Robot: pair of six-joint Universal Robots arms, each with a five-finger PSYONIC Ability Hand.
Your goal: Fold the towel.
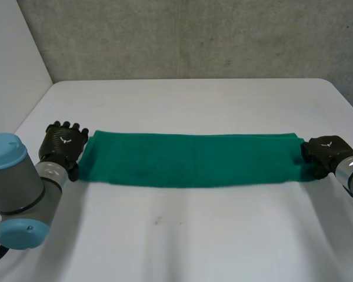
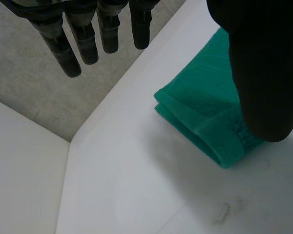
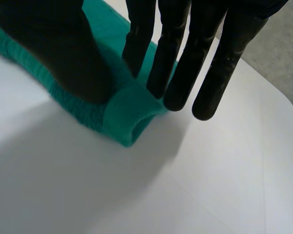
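On the white table [image 1: 194, 235] the green terry towel [image 1: 188, 160] lies as one long narrow band, its ends showing doubled layers. We judge the lengthwise fold done and the crosswise folds left. Our left hand [image 1: 63, 144] sits at the left end, released, with its fingers [image 2: 88, 44] straight and off the cloth. Our right hand [image 1: 325, 151] straddles the right end, thumb on the cloth, fingers [image 3: 185, 63] straight, not clenched.
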